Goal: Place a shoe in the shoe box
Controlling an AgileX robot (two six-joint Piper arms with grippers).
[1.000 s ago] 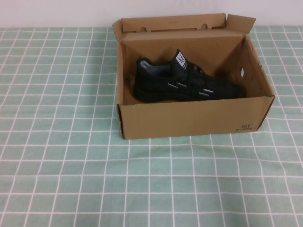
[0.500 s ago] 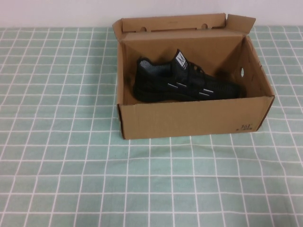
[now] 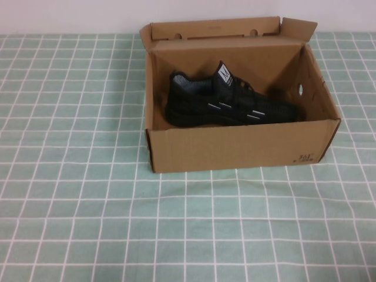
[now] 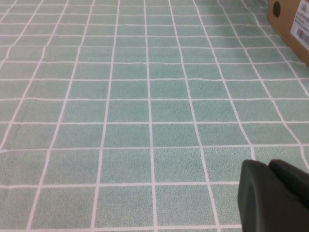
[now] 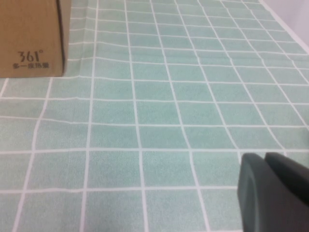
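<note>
The black mesh shoe (image 3: 226, 103) lies on its sole inside the open brown shoe box (image 3: 241, 150), toe to the right, with its white tongue label up. The box's lid flap (image 3: 211, 28) stands open at the back. Neither gripper shows in the high view. My left gripper (image 4: 267, 164) is shut and empty, low over the cloth, with a corner of the box (image 4: 291, 19) far from it. My right gripper (image 5: 264, 157) is shut and empty over the cloth, away from the box's printed corner (image 5: 30, 36).
A green cloth with a white grid (image 3: 76, 205) covers the whole table. A white wall (image 3: 70, 14) runs along the back edge behind the box.
</note>
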